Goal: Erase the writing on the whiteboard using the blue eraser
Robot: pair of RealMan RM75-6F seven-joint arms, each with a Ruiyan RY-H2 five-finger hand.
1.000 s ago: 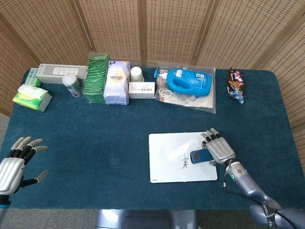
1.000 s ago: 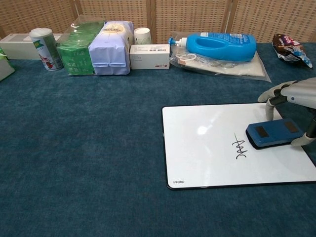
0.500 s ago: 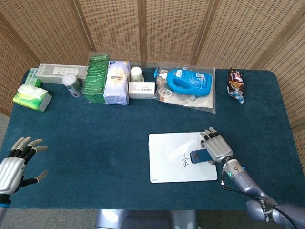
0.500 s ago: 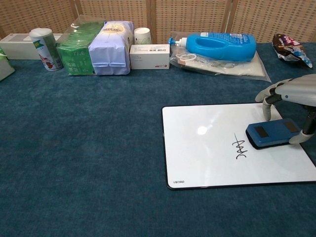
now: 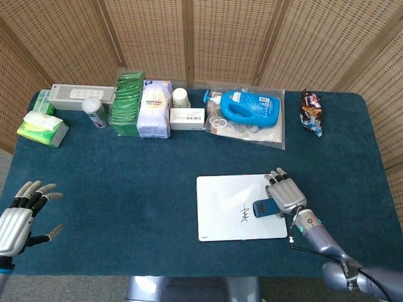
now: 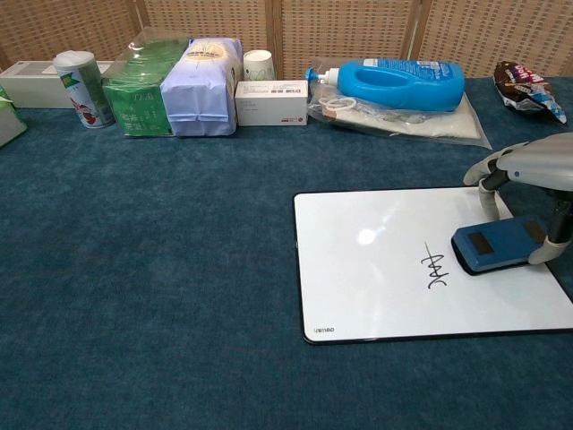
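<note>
From where I stand, the left hand (image 5: 17,220) hangs over the tabletop's (image 5: 126,170) 8 o'clock corner, its fingers (image 5: 38,189) spread wide and holding nothing. At 10 o'clock lies a green tissue pack (image 5: 43,128), with a long white box (image 5: 82,96) behind it and a small can (image 5: 94,111) just beside that box. Moving right along the back edge, a green packet (image 5: 128,104) stands touching a pale lavender bag (image 5: 155,108), then a paper cup (image 5: 181,97) sits behind a flat white carton (image 5: 187,118). Near 12 o'clock a blue detergent bottle (image 5: 248,106) lies on its side on a clear plastic bag (image 5: 264,135). Further right, toward 2 o'clock, a dark snack wrapper (image 5: 311,111) rests well apart from the rest.

The whiteboard (image 5: 227,211) lies flat at about 5 o'clock, with a small black scribble (image 5: 243,215) right of its middle. The blue eraser (image 5: 265,208) sits on the board just to the right of the scribble, close to it but apart. The right hand (image 5: 286,195) covers the eraser from above, thumb on its near side and the other fingers on its far side, grasping it.
</note>
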